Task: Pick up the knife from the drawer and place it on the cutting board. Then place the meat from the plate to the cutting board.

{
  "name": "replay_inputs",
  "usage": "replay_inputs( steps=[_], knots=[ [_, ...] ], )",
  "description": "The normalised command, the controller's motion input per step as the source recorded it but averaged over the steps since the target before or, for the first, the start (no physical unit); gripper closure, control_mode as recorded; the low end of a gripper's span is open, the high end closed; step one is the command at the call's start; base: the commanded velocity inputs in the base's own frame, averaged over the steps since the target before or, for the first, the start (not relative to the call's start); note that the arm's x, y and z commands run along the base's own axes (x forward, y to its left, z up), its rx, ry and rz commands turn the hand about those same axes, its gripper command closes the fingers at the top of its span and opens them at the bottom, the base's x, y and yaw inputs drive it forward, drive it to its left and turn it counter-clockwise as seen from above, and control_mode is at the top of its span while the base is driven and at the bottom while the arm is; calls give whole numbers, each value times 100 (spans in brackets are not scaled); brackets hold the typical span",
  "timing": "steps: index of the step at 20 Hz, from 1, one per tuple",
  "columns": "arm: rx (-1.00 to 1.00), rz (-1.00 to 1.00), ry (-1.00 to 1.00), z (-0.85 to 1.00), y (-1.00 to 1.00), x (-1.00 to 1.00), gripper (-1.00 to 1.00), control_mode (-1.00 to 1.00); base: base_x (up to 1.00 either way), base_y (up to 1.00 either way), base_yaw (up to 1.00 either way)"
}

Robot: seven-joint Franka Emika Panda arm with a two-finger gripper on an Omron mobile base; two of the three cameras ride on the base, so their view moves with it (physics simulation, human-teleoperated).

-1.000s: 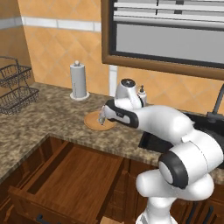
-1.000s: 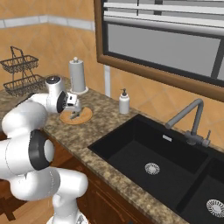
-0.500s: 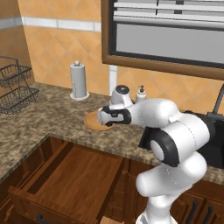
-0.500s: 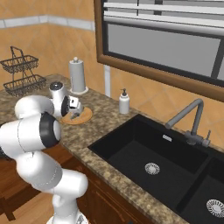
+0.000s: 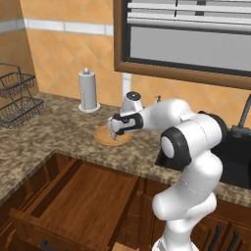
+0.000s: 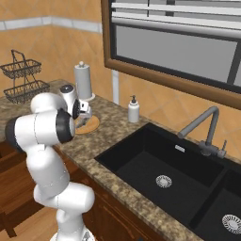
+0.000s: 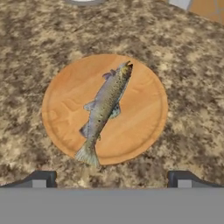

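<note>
Gripper (image 7: 111, 179) over plate (image 7: 65, 87), jaws wide apart, nothing held; meat (image 7: 104, 109), fish-shaped, lying diagonal across plate centre; plate on counter (image 5: 59, 130) nr paper-towel roll (image 5: 87, 90); drawer (image 5: 73, 201) pulled out below, bottom bare in visible part; knife & board locations cannot tell. Step in hand, prob.: meat pick. Next: descend, straddle fish across body, close.

Plate (image 7: 140, 131): orange-tan wood look, faint grain, matt. Meat (image 7: 103, 109): fish-shaped, grey scaly skin, pale sheen. Counter (image 7: 192, 78): speckled brown granite, rough-looking. Drawer (image 5: 83, 201): reddish-brown wood, visible grain, satin. Sink (image 6: 155, 164): matt black. Faucet (image 6: 202, 124): dull grey metal. Wire basket (image 6: 26, 80): dark thin metal. Arm shell (image 5: 196, 142): glossy white plastic.
</note>
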Motion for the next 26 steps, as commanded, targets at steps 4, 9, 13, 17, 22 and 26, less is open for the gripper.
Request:
replay_inputs(
  steps=[4, 9, 13, 17, 22, 26],
  knots=[
    [0, 1, 1, -34, 11, 15, -100, -100, 0, 0, 0],
    [0, 2, 0, -18, 9, 24, -100, -100, 0, 0, 0],
    [0, 1, 0, -4, 4, 42, -100, -100, 0, 0, 0],
    [0, 0, 0, -7, 0, 41, -100, -100, 0, 0, 0],
    [0, 0, 1, -32, 0, 10, -100, -100, 0, 0, 0],
    [0, 0, 0, -38, 0, 3, -100, -100, 0, 0, 0]
  ],
)
